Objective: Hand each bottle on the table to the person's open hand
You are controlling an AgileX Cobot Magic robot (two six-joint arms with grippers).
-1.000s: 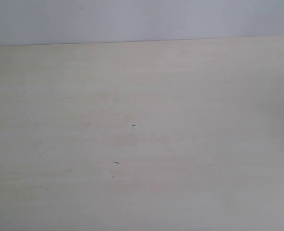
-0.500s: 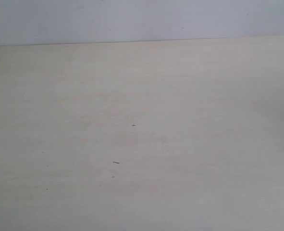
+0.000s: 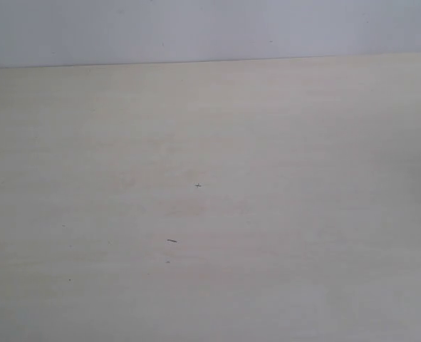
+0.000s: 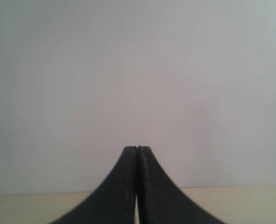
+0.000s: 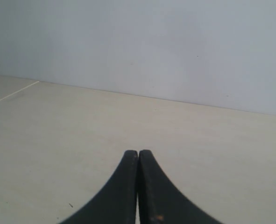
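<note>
No change on the table since a second ago

Same table (image 3: 281,142) as before, with tiny specks (image 3: 198,186) near centre and toward 7 o'clock. No bottles and no open hand found in any view. Both clenched on nothing: left gripper (image 4: 137,149), right gripper (image 5: 138,152). Probably waiting or already finished; cannot tell which

item 1, the only one i log from here: wall (image 3: 210,28). plain, matte, pale grey-blue, one even tone. in the exterior view i see it as a band across the whole top of the picture, its lower edge a straight, nearly level line. in the left wrist view the same wall (image 4: 138,70) fills most of the picture, softly lit. in the right wrist view the wall (image 5: 175,42) stands as the backdrop, a shade darker. item 2: tiny dark speck (image 5: 197,57) on it, too small to identify.
</note>
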